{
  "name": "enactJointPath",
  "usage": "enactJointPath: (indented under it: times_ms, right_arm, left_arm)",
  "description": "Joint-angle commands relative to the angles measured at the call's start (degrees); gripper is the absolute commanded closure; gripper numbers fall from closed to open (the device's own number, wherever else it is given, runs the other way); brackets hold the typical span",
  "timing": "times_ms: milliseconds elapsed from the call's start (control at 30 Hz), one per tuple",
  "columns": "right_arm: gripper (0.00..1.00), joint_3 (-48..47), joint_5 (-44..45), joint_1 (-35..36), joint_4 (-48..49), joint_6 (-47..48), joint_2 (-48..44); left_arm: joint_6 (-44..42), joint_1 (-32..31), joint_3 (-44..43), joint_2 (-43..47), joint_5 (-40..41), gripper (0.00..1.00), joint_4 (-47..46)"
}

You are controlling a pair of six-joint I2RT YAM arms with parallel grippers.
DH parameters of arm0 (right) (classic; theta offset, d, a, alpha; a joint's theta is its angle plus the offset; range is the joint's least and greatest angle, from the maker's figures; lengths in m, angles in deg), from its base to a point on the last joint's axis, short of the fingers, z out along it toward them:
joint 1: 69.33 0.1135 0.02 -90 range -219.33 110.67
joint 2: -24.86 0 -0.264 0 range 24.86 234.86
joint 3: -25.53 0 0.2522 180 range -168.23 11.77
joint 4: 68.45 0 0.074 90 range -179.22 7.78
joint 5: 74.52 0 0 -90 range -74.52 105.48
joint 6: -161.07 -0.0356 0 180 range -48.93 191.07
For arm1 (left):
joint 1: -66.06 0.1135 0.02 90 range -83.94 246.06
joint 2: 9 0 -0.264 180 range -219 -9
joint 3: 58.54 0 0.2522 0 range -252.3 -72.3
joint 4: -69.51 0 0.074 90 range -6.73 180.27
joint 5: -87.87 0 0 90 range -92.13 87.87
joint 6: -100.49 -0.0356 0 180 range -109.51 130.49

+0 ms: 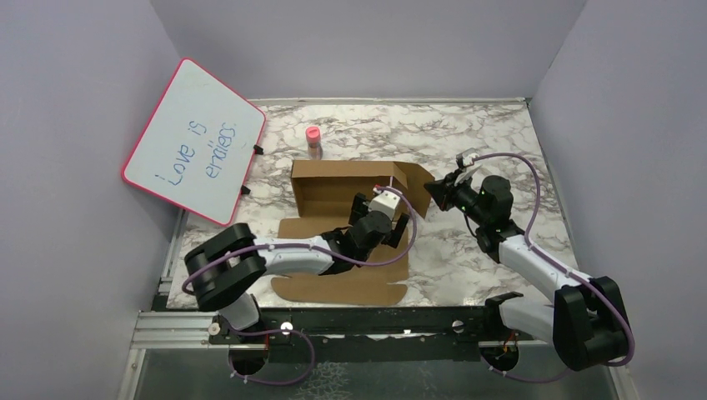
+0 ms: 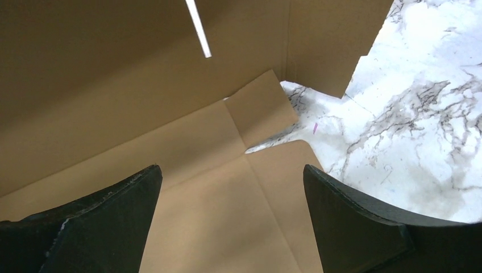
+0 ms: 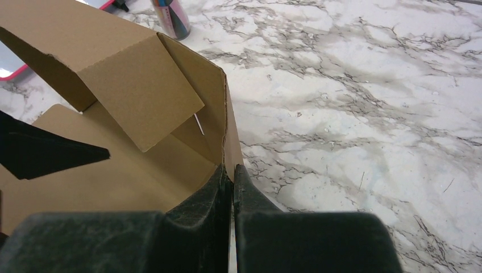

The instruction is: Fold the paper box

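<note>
The paper box (image 1: 338,196) is brown corrugated cardboard, partly folded: back wall and right side flap stand up, front panel lies flat on the marble table. My left gripper (image 1: 382,223) is open, fingers (image 2: 102,227) spread over the box floor (image 2: 227,205), holding nothing. My right gripper (image 1: 433,200) is shut on the edge of the raised right side flap (image 3: 219,114); its jaws pinch the cardboard edge between them. In the right wrist view an inner tab (image 3: 136,94) folds inward from the back wall.
A pink-framed whiteboard (image 1: 196,142) leans at the far left. A pink-capped bottle (image 1: 313,139) stands just behind the box, also in the right wrist view (image 3: 173,17). Grey walls surround the marble table (image 1: 492,142).
</note>
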Motion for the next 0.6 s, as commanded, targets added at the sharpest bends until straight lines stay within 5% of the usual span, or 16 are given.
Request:
enactJointPath:
  times_ms: [0, 567]
  right_arm:
    - [0.92, 0.7, -0.9, 0.5, 2.1, -0.7, -1.6]
    - [0.92, 1.0, -2.0, 0.9, 2.0, -0.7, -2.6]
  left_arm:
    - [2.7, -0.1, -1.1, -7.3, 0.4, 0.05, -11.5]
    - [3.4, 1.7, -5.9, -26.6, 6.6, 0.05, -26.9]
